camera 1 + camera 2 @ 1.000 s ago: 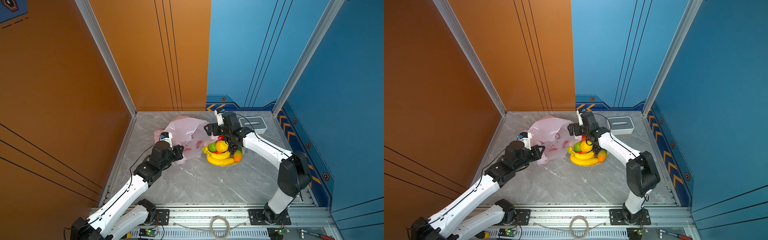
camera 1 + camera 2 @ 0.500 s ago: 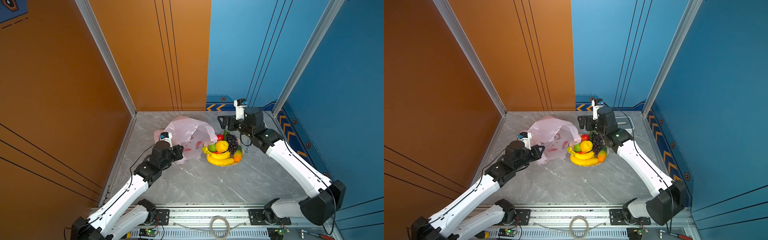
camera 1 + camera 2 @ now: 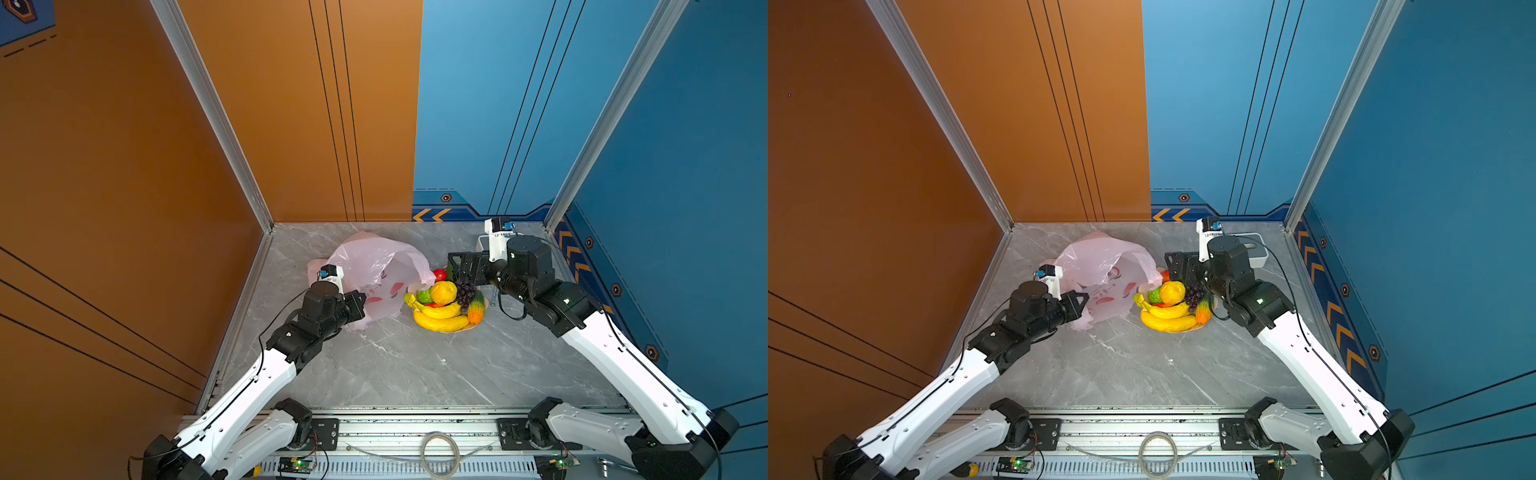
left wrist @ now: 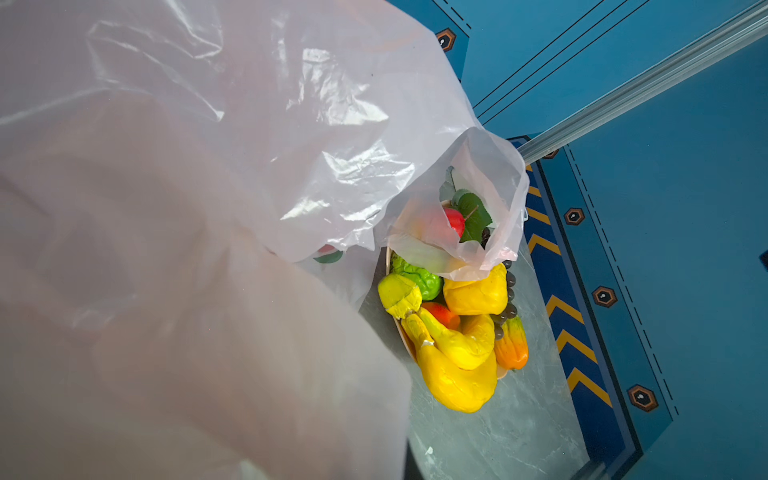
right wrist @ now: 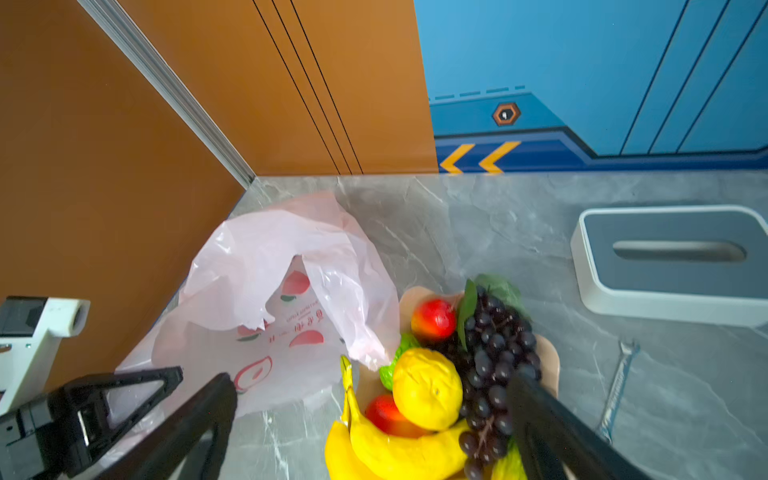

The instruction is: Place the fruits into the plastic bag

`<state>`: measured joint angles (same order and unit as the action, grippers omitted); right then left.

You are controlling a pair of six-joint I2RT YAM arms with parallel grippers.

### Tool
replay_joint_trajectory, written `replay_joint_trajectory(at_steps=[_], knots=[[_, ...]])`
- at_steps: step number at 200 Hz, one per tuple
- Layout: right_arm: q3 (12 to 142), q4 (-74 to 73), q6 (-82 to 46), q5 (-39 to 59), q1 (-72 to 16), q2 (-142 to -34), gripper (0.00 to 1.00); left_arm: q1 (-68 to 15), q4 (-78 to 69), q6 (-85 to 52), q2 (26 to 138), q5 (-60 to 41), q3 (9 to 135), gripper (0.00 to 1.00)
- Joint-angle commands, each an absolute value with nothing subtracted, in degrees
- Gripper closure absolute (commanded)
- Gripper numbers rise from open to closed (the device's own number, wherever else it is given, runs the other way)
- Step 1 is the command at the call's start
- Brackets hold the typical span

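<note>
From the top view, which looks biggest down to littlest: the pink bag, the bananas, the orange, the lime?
Largest to smallest in a top view:
1. plastic bag
2. banana bunch
3. orange
4. lime, partly hidden, so less sure

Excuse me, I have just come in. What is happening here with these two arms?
The left claw is shut on an edge of the pink plastic bag, which lies beside a bowl. The right claw hangs open over the fruits piled in that bowl and holds nothing. As far as can be seen, no fruit is in the bag yet.
</note>
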<state>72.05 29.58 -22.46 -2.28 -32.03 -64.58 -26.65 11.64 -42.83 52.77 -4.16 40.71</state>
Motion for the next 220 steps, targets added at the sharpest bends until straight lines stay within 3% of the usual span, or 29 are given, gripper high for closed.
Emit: replay_joint_trajectory(at_steps=[1,27,73,122,220], knots=[[73.6,43.3,-26.0,-3.8,-32.8,-63.0,0.0,-26.2,14.4,-41.0,51.3,-5.5,42.6,1.0],[71.3,49.0,-27.8,-1.1,-33.8,-60.9,0.0,-25.8,15.9,-40.3,49.9,-5.5,43.4,1.0],[66.6,55.7,-30.6,-6.9,-37.3,-59.2,0.0,-25.6,17.1,-40.1,49.4,-5.9,44.0,1.0],[64.2,53.5,-30.2,-7.8,-36.4,-62.1,0.0,-25.4,17.6,-40.3,49.4,-5.7,44.0,1.0],[72.2,48.2,-25.0,1.5,-33.6,-78.4,0.01,-23.8,17.8,-41.5,50.1,-6.1,44.9,1.0]])
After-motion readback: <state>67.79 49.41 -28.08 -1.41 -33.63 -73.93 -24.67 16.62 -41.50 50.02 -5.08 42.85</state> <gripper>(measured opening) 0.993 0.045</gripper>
